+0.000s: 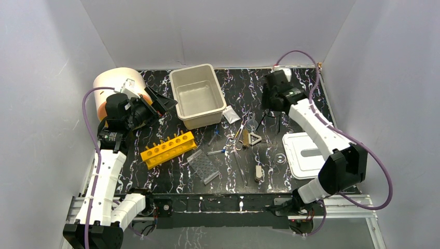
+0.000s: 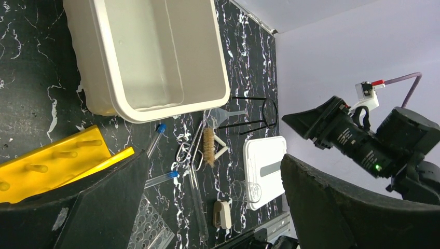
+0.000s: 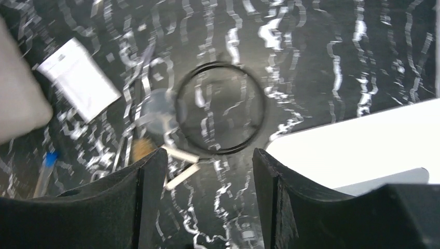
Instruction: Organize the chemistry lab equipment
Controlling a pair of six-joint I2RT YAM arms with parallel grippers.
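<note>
The right tool (image 3: 208, 155) hangs directly over the ring stand (image 3: 221, 64), jaws apart and nothing between them. The left tool (image 1: 162, 101) is wide open and empty too, off to the side near the yellow rack (image 1: 168, 149).

The stand is upright on the table (image 1: 155, 176), between the white lid (image 1: 306, 155) on its right and a cluster of small things on its left: a clear funnel (image 2: 218, 116), a pale triangle (image 1: 255, 138), scissors (image 1: 237, 139) and a small bag (image 1: 231, 114). The beige tub (image 1: 181, 78) sits farther left with nothing in it that I can see, and it looks like the place the gear should go.

The step in hand seems to be picking up the stand, and from the wrist view the ring lies almost square between the two fingers.

- The ring looks about as wide as the gap, so I would close across the whole ring only if the jaws clear both sides on the way down. Otherwise shift sideways and pinch one side of the wire.
- Come straight down. The legs are thin and splayed (a sideways nudge would likely tip it).
- Mind the lid's edge, which is just beside the right finger's path, and the triangle near the left one.
- Squeeze gently, because thin wire can twist or slip between flat pads.
- Lift high enough for the legs to clear the clutter and the tub's rim before moving across.

The wrist picture is blurred, so the tool's exact height above the ring cannot be judged.
</note>
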